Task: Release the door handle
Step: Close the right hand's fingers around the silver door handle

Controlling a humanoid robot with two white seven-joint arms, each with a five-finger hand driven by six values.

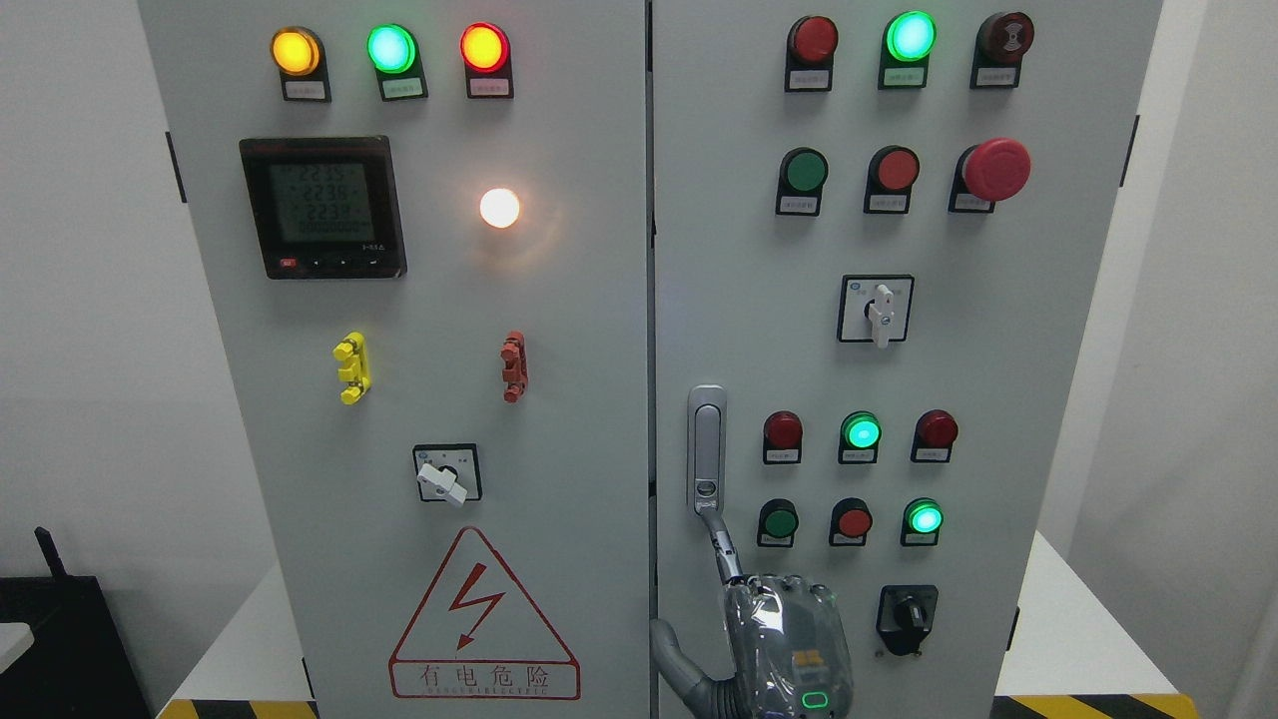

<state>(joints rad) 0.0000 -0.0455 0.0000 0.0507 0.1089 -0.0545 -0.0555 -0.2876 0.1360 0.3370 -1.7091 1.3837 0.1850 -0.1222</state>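
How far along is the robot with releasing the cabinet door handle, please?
Not released yet. The cabinet looks shut and the door handle stands upright in its plate. The right hand sits below it, wrapping nothing. Only one extended finger reaches the handle's lower end, seemingly touching it. What is left is to press the button with that finger so the handle pops out.
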